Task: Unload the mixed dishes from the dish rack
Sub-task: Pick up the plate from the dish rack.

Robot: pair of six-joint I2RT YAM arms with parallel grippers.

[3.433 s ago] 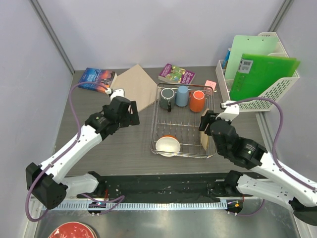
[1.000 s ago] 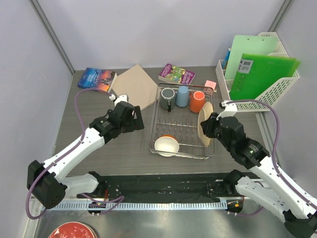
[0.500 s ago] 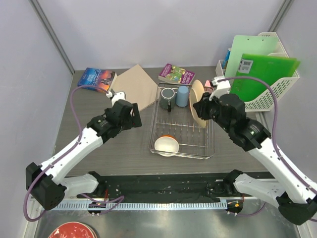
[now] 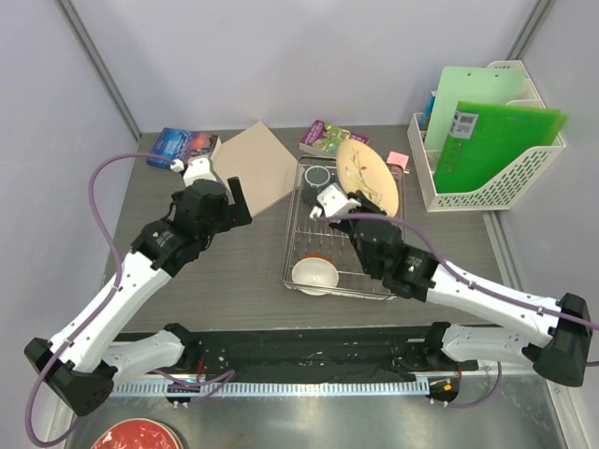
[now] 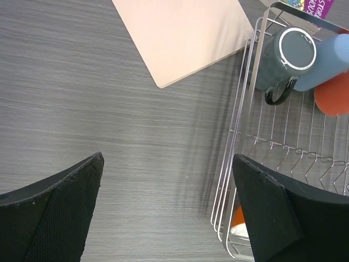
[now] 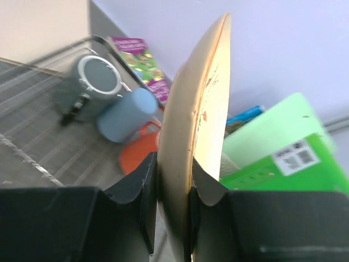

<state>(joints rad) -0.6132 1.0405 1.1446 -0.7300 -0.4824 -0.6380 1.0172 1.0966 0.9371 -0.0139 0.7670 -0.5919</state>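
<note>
My right gripper (image 6: 173, 164) is shut on the rim of a cream speckled plate (image 6: 202, 93), which stands on edge in the air. From above, the plate (image 4: 368, 175) hangs over the back of the chrome dish rack (image 4: 298, 245), with the right gripper (image 4: 348, 204) just below it. A grey mug (image 6: 92, 76), a light-blue cup (image 6: 128, 114) and an orange cup (image 6: 139, 155) lie at the rack's far end. A small white bowl (image 4: 315, 274) sits at its near end. My left gripper (image 5: 168, 164) is open over bare table, left of the rack (image 5: 242, 136) and the mug (image 5: 286, 57).
A tan board (image 4: 253, 166) lies behind the left gripper (image 4: 236, 199). Two books (image 4: 182, 147) (image 4: 323, 138) and a pink note (image 4: 398, 159) lie along the back. A white lattice basket (image 4: 524, 178) with green folders stands at the right. A red plate (image 4: 136, 437) lies below the near edge.
The right arm has lifted the plate out of the rack's right side and swung it back and left, over the cups. The left arm has drawn slightly back and left, gripper open.
</note>
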